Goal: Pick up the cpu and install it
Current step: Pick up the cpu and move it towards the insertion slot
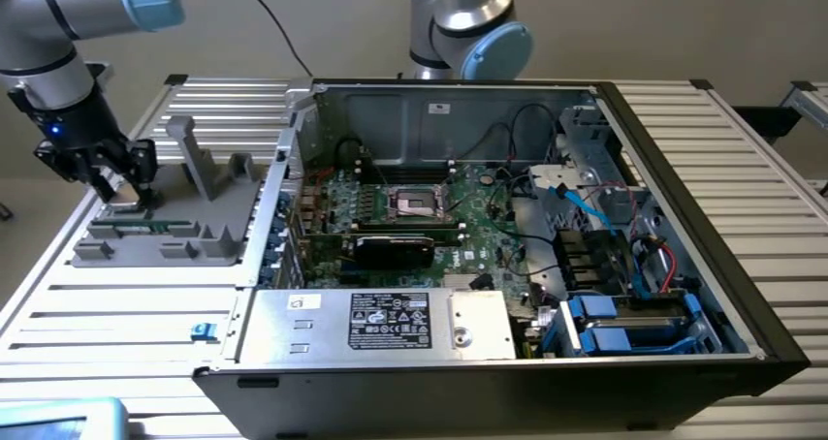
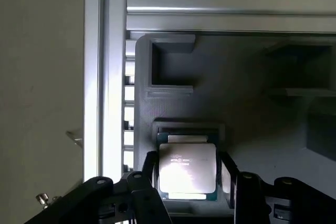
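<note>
The gripper (image 2: 188, 176) stood narrowed around the cpu (image 2: 187, 167), one jaw against each of two opposite edges, so I took it for a grip on the chip. The chip lay flat in its pocket of the grey holder tray (image 1: 194, 238), silver top up. In the exterior view the tray sat on the slatted table (image 1: 116, 314) at nine o'clock of the open computer case (image 1: 673, 217), and the socket (image 1: 417, 203) waited on the board, well apart at about three o'clock from the gripper. To my eye the hold was the weak point. With only thin edges pinched, the chip could tilt, catch on the pocket wall, or slip free. A crooked chip could bend the socket's pins.
</note>
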You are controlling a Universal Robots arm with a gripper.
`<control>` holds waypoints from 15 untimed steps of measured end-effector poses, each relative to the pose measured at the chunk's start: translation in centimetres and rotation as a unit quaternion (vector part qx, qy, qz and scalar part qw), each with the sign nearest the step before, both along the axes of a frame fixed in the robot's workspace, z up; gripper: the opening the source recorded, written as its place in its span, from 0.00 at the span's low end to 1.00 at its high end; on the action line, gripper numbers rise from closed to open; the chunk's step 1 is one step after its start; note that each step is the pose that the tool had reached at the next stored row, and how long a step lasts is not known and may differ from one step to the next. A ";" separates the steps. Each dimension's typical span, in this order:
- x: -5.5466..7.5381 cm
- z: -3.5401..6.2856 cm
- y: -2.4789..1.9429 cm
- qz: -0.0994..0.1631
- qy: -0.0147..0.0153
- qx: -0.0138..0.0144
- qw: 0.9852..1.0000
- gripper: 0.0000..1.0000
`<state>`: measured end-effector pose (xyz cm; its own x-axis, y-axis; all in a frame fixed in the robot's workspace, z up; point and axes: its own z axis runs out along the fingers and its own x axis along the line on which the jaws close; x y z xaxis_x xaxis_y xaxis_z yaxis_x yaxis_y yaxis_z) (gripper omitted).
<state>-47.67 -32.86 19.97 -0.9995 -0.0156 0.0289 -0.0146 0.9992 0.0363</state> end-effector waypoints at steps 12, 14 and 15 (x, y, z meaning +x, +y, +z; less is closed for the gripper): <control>0.0 5.40 0.00 0.000 0.000 0.000 1.000 0.56; 0.0 6.31 0.00 0.000 0.000 0.000 1.000 0.56; 0.0 6.76 0.00 0.000 0.000 0.000 1.000 0.56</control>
